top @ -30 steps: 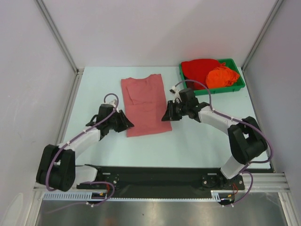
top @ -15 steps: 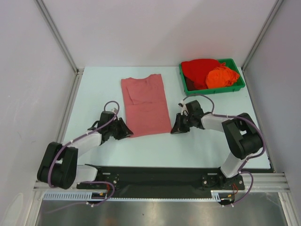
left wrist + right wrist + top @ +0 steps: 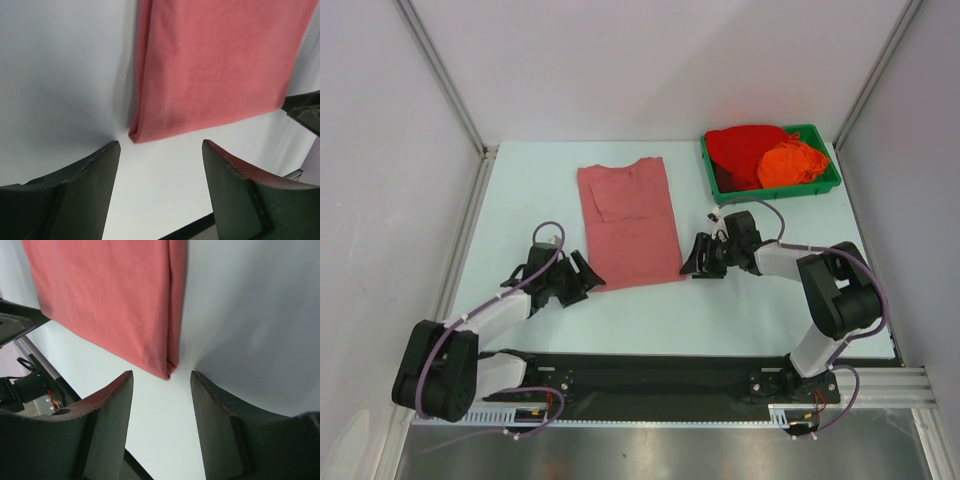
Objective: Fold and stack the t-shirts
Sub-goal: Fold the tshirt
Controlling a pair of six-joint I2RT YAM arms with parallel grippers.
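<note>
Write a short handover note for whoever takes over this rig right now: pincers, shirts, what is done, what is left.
The left pincer is open and empty, by the near left corner of the salmon shirt.
The right pincer is open and empty, by its near right corner.
That shirt lies flat on the table, sides folded in to a narrow strip.
In the green tray, far right, bunched: red shirt and orange shirt.
Done: the lengthwise fold.
Left: fold it across, fold the other two, stack all three.
</note>
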